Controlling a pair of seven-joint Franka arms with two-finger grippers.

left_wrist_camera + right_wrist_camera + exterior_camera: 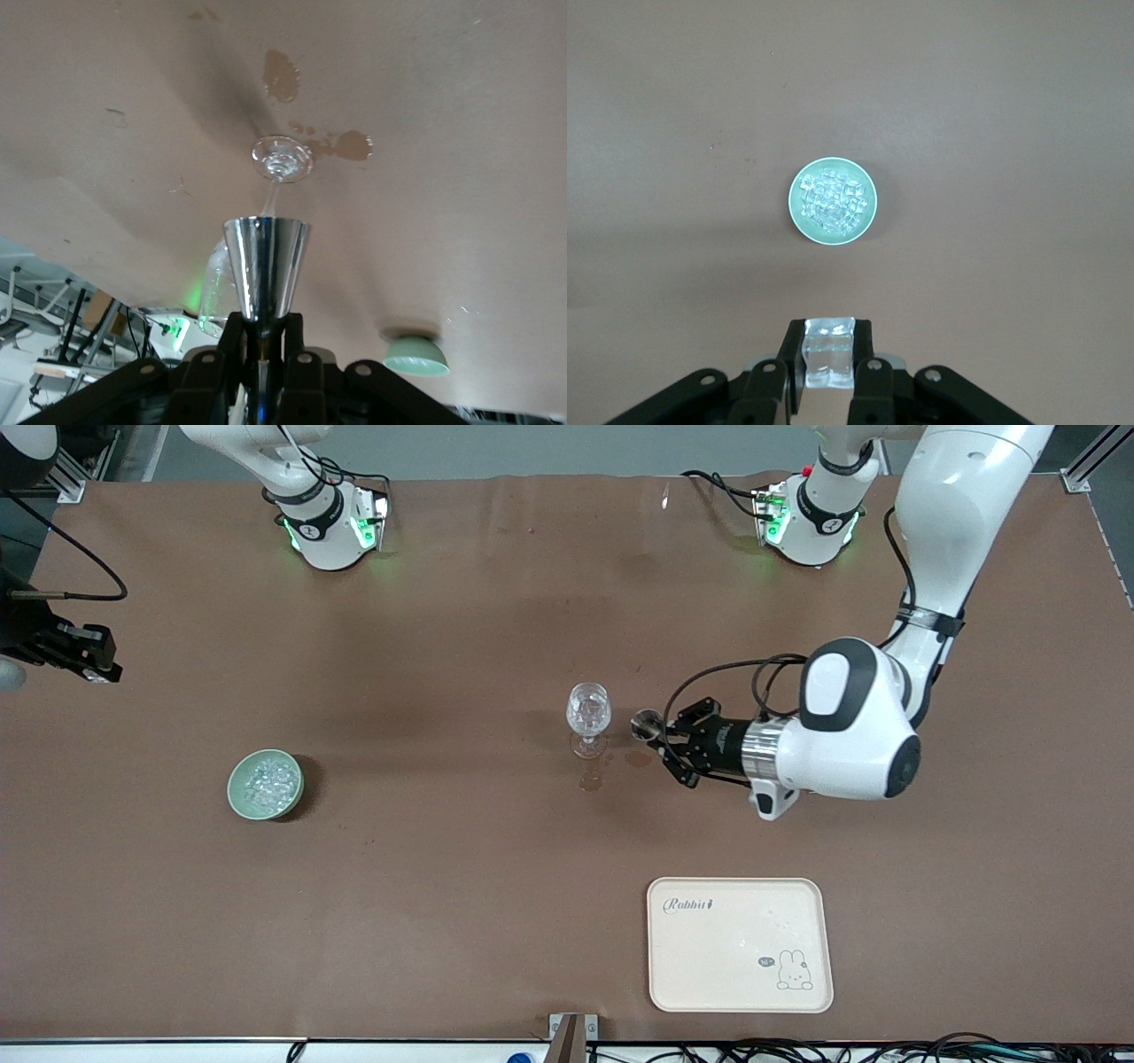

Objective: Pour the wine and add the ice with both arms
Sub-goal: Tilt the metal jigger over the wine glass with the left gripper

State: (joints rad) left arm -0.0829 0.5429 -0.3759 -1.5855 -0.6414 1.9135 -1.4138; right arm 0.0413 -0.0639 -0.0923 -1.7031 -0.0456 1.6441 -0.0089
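Note:
A clear stemmed wine glass (588, 717) stands upright at mid-table; its bowl glitters. My left gripper (663, 736) is beside it, toward the left arm's end, shut on a small silver cone-shaped cup (644, 724) lying sideways with its mouth toward the glass. In the left wrist view the cup (266, 261) sits between the left gripper's (264, 326) jaws, pointing at the glass (282, 159). My right gripper (829, 347) is high over the table, shut on a clear ice cube (829, 354). A green bowl of ice (831, 199) is below it and shows in the front view (266, 784).
A cream rabbit tray (740, 943) lies near the table's front edge, toward the left arm's end. Wet stains (638, 759) mark the brown table by the glass's foot. The right gripper (93, 666) shows at the table's right-arm end.

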